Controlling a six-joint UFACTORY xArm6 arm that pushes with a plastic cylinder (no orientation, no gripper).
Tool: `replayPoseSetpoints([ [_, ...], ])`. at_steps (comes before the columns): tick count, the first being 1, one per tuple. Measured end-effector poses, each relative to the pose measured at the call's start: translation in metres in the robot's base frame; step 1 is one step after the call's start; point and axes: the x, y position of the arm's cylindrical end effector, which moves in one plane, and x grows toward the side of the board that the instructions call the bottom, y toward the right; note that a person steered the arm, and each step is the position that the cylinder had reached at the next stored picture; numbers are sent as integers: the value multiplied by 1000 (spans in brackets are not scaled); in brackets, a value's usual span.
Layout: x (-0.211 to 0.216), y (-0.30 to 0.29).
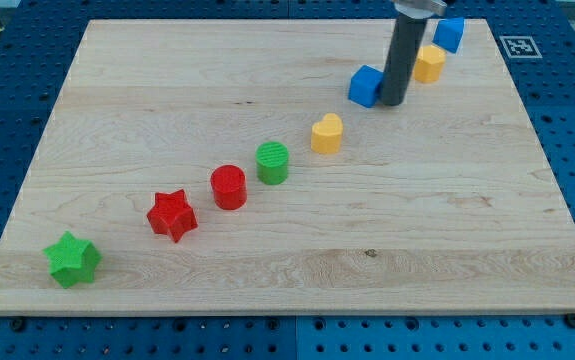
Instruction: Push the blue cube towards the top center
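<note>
The blue cube (365, 85) lies on the wooden board (287, 260) in the upper right part of the view. My tip (393, 102) stands right at the cube's right side, touching or nearly touching it. The dark rod rises from there to the view's top edge.
A yellow block (429, 63) lies just right of the rod, and a second blue block (450, 34) sits near the top right corner. A diagonal row runs down to the left: yellow heart (327, 132), green cylinder (273, 162), red cylinder (229, 187), red star (172, 214), green star (72, 259).
</note>
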Motion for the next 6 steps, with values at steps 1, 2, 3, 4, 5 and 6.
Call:
replayPoseSetpoints([
  [1, -4, -24],
  [2, -4, -46],
  [3, -4, -47],
  [4, -7, -62],
  [5, -8, -82],
  [6, -13, -91],
])
